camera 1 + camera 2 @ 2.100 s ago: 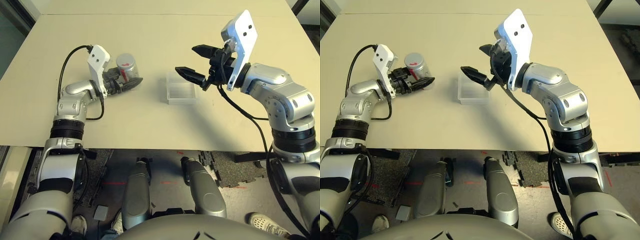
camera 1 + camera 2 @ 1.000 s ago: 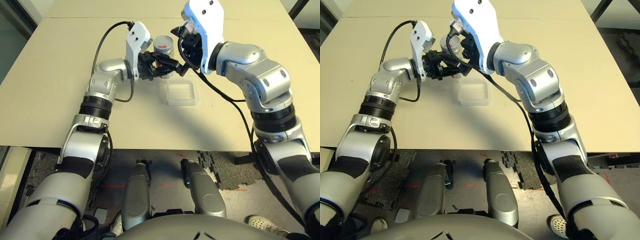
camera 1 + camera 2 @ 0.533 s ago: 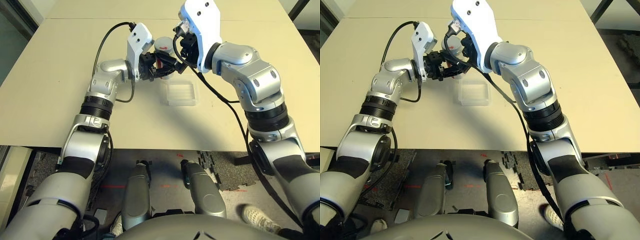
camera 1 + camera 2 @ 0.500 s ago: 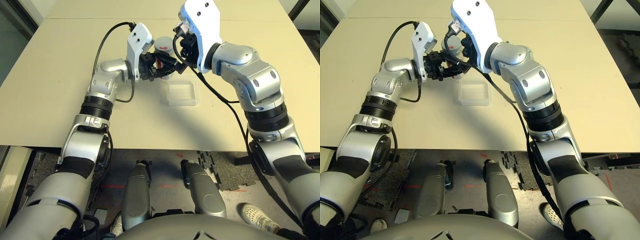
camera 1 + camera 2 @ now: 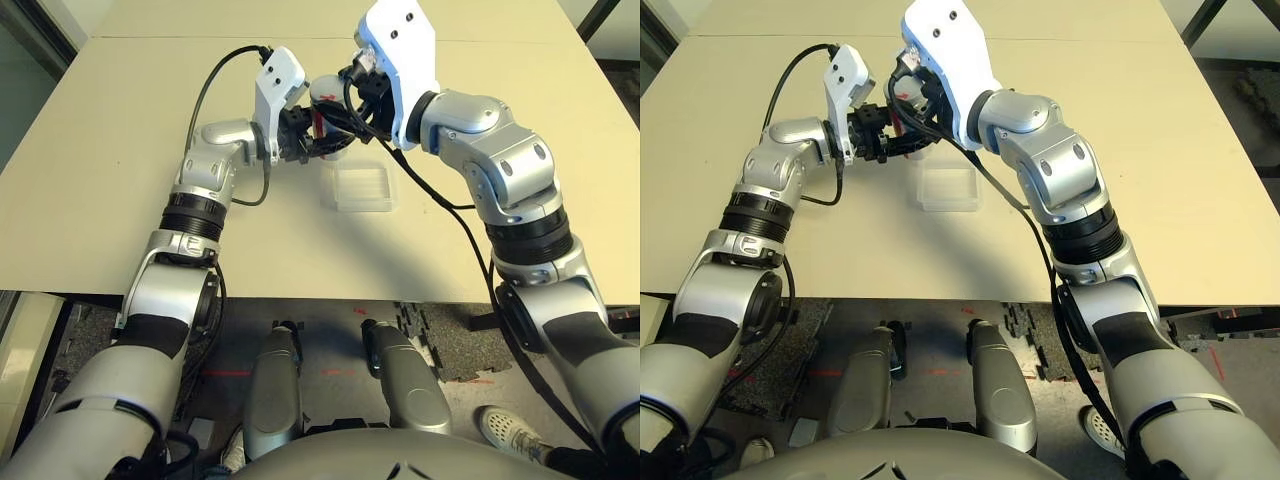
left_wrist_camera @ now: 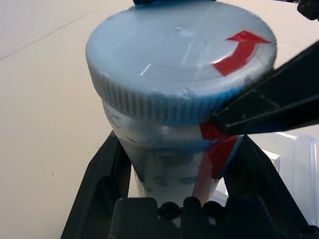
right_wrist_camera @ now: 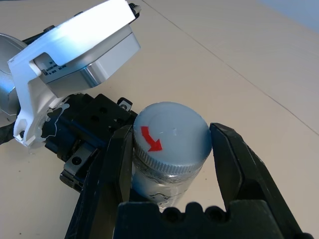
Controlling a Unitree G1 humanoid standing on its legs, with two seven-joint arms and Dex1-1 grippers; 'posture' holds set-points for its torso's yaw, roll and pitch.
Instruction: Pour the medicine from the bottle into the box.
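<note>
My left gripper is shut on the body of the silvery-grey bottle and holds it upright above the table, just behind the box. The bottle's grey ribbed cap with a red arrow is on it. My right gripper reaches in from above. One black finger presses on the cap's one side and the other finger lies against its opposite side. The clear shallow box lies flat on the table, right in front of both grippers. The medicine is hidden.
The beige table stretches wide to both sides and to the front of the box. A black cable loops over my left forearm, and another hangs from my right wrist past the box's right side.
My right gripper has come down a little over the bottle and its fingers have closed in from wide open onto the cap. The left gripper and the bottle have stayed in place.
</note>
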